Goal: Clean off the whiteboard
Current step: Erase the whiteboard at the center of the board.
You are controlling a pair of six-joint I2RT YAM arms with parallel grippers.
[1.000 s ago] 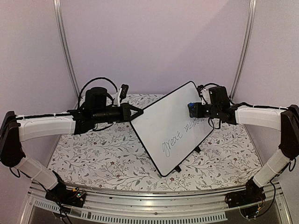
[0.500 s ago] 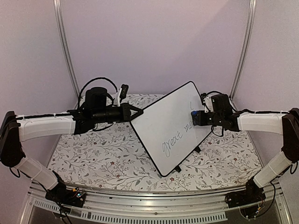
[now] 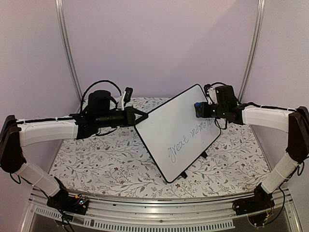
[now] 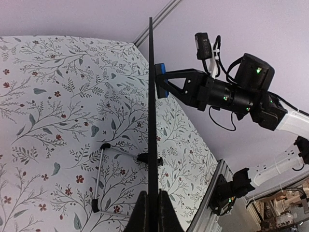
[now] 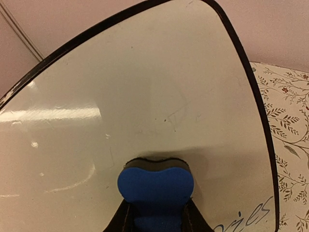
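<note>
- Right gripper (image 3: 200, 110), pinching blue eraser (image 3: 197, 106), has climbed to the whiteboard (image 3: 169, 128) upper-right corner.
- Writing (image 3: 190, 137) lies below-left of eraser, running diagonally; right arm nearer.
- Left gripper (image 3: 141, 117) clamps its left edge, centre frame.

2 arms, same build. Left arm (image 3: 48, 131), right arm (image 3: 265, 118): long links in white shells, black at joints, elbows, bases. Black motor drum at each wrist. Left claw (image 3: 144, 116) and right claw (image 3: 199, 110) black, triangular open frame tapering to 2 thin fingers. Thin black cable loop (image 3: 101, 83) over left wrist; looser black wires at right wrist. Small green lights (image 4: 256, 70) on right wrist housings. Small camera (image 3: 128, 93) on white bracket behind left claw.
</note>
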